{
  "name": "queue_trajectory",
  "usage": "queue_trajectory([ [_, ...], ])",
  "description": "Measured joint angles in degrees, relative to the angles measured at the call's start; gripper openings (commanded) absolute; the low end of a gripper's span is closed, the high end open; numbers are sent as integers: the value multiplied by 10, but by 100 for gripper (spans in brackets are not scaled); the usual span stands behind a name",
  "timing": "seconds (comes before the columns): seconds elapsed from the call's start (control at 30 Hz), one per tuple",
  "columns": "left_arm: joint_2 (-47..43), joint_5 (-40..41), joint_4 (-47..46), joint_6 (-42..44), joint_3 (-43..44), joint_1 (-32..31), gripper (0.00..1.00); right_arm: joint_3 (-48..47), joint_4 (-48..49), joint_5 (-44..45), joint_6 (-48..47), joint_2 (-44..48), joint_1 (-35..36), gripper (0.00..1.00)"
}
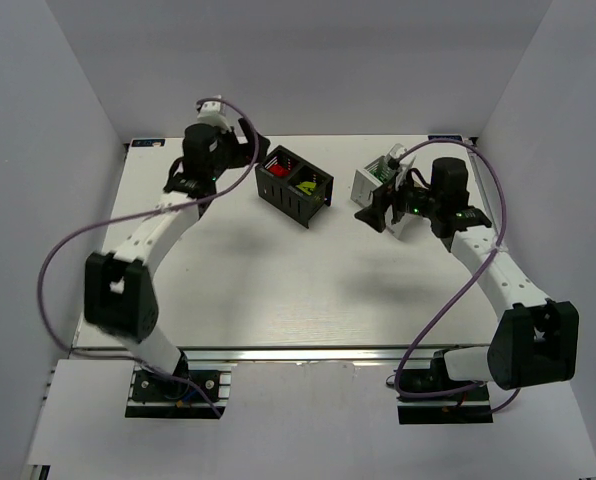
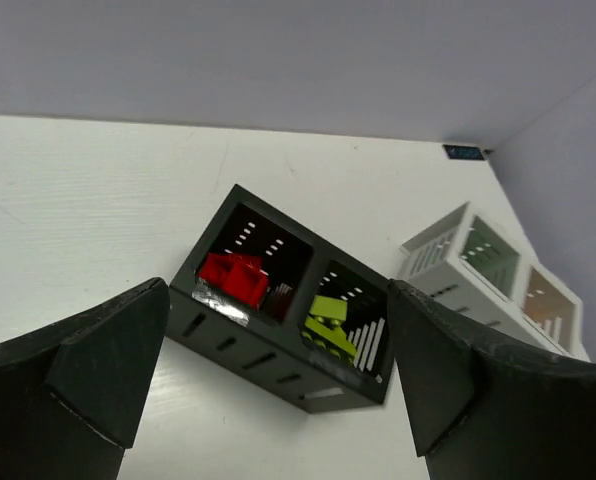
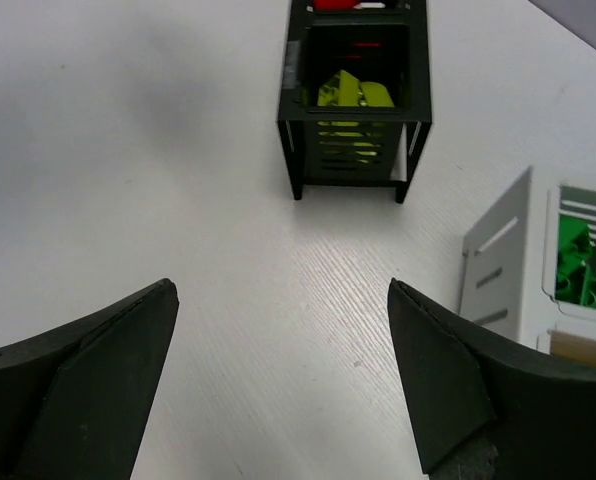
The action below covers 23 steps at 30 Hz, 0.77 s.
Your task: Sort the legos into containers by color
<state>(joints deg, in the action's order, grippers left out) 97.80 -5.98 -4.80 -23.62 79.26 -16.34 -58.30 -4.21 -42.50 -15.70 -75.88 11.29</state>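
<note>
The black container (image 1: 294, 190) stands at the back centre with red legos (image 1: 279, 165) in its left compartment and yellow legos (image 1: 307, 184) in its right. My left gripper (image 1: 253, 155) hovers just left of it, open and empty. In the left wrist view the red legos (image 2: 233, 275) and yellow legos (image 2: 328, 325) lie inside the black container (image 2: 268, 360), between the spread fingers of the left gripper (image 2: 278, 290). The white container (image 3: 503, 260) holds green legos (image 3: 578, 265). My right gripper (image 3: 281, 285) hangs open over bare table beside it, partly hiding the white container (image 1: 373, 180) from above.
White walls close in the table (image 1: 278, 290) on the left, back and right. Purple cables (image 1: 53, 255) loop out from both arms. A small blue tag (image 2: 465, 152) sits at the far table edge. The two containers stand a short gap apart.
</note>
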Motion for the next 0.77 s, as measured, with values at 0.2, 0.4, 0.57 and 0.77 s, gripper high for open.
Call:
queue_trajectory([
  [0.2,-230,14,-9,18,-153,0,98,-12,-5,74,41,0,-2,89],
  [0.4,-310,31,4,18,-247,0,98,-4,-9,141,75,10,-9,89],
  [0.57,-327,41,32,18,-270,0,98,0,-25,182,94,25,-10,89],
  [0.77,-334,45,35,20,-270,0,98,18,-27,214,103,48,-11,90],
])
